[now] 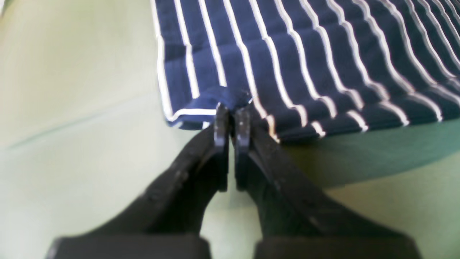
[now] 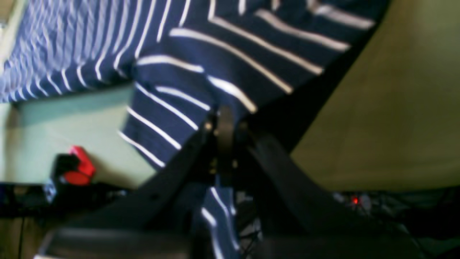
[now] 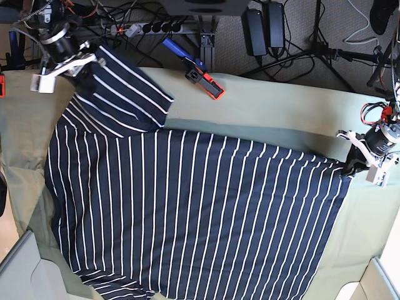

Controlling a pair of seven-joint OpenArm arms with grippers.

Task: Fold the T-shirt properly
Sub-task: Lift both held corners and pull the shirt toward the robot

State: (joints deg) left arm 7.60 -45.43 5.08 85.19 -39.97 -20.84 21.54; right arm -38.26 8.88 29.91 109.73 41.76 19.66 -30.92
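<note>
The navy T-shirt [image 3: 187,206] with thin white stripes lies spread over the olive table cloth [image 3: 269,112]. My left gripper [image 1: 231,117] is shut on a hem corner of the T-shirt [image 1: 323,54], raised over the cloth; in the base view it [image 3: 351,167] sits at the shirt's right edge. Up at the far left of the table, my right gripper [image 3: 84,62] holds a sleeve part raised and folded over toward the body. Its wrist view shows the fingers [image 2: 224,124] pinched on striped fabric [image 2: 215,46], which hangs down on both sides of them.
A red and black clamp tool [image 3: 203,78] with a blue handle lies at the table's far edge, also seen as the red tool [image 2: 77,167]. Beyond that edge are a power strip [image 3: 147,27], cables and stands. Box corners [image 3: 19,269] stick in at the bottom.
</note>
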